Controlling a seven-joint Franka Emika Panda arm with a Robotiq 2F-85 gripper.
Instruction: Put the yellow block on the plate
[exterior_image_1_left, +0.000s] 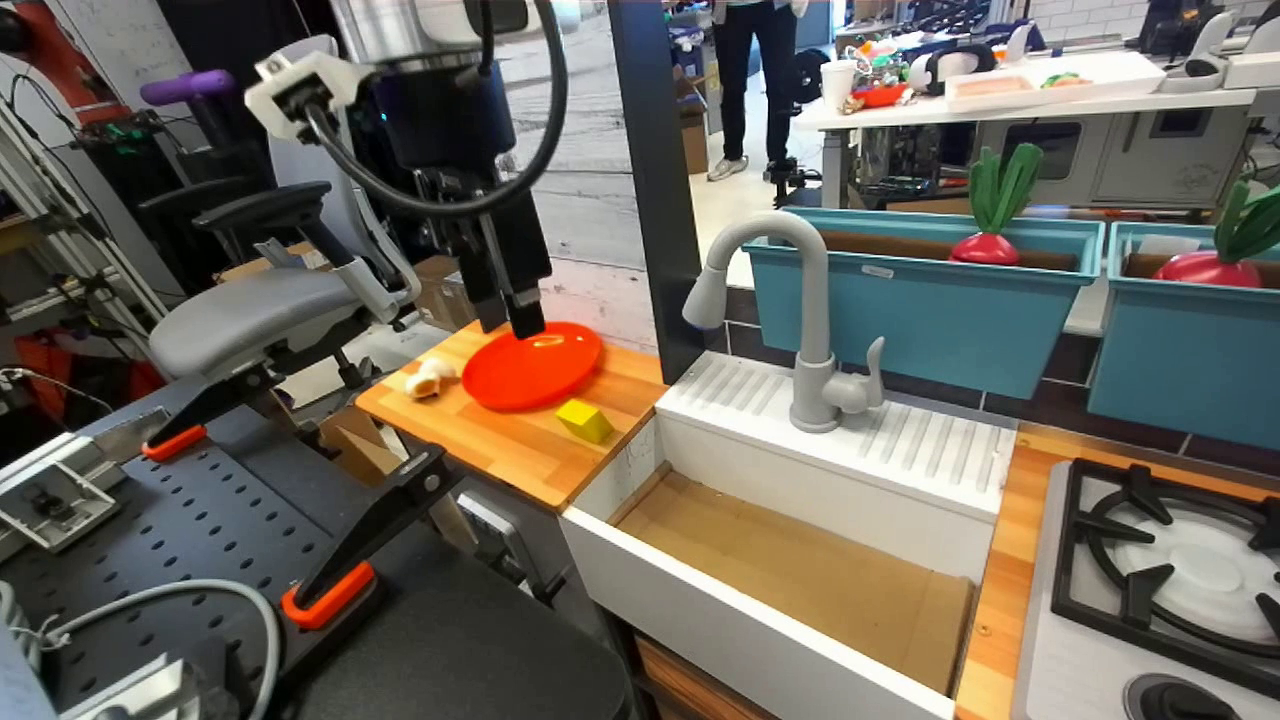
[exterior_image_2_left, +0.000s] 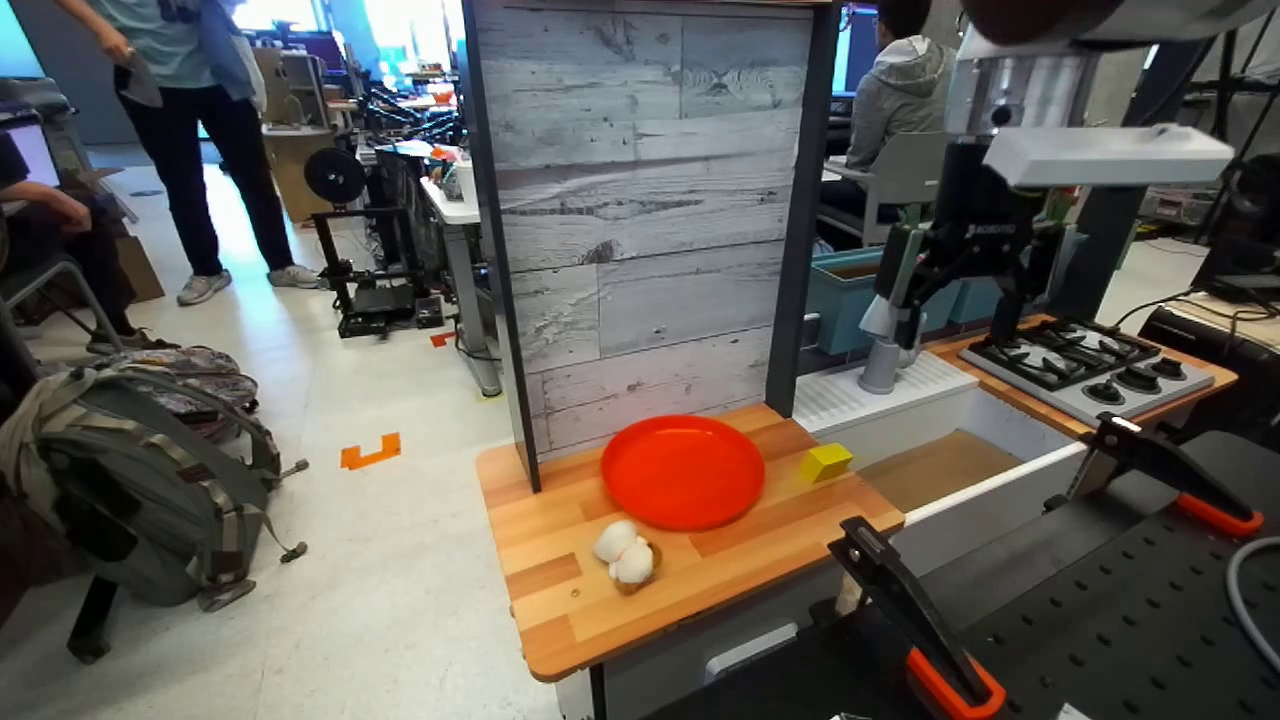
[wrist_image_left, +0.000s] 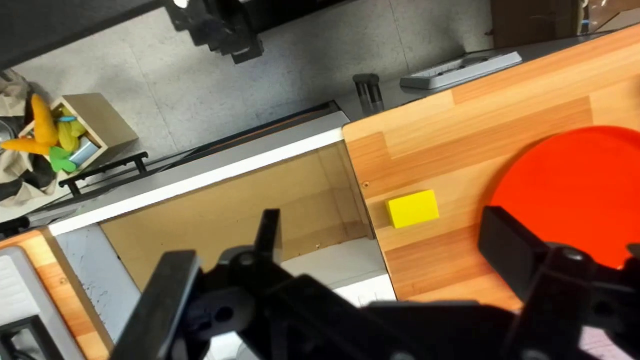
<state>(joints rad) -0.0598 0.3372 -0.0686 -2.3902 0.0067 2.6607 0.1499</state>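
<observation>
The yellow block (exterior_image_1_left: 584, 421) lies on the wooden counter close to the sink edge. It also shows in an exterior view (exterior_image_2_left: 826, 463) and in the wrist view (wrist_image_left: 413, 208). The orange-red plate (exterior_image_1_left: 530, 368) lies flat beside it with a gap between them; it also shows in an exterior view (exterior_image_2_left: 683, 472) and, cut off at the right, in the wrist view (wrist_image_left: 575, 185). My gripper (wrist_image_left: 382, 212) is open and empty, well above the counter. In the wrist view the block appears between the spread fingers. The gripper shows in both exterior views (exterior_image_1_left: 508, 318) (exterior_image_2_left: 955, 335).
A white garlic-like object (exterior_image_2_left: 628, 553) lies on the counter near the plate. The white sink (exterior_image_1_left: 740, 610) with a grey faucet (exterior_image_1_left: 815, 300) adjoins the counter. A wood-look panel (exterior_image_2_left: 650, 200) stands behind the plate. A stove (exterior_image_2_left: 1100, 375) lies beyond the sink.
</observation>
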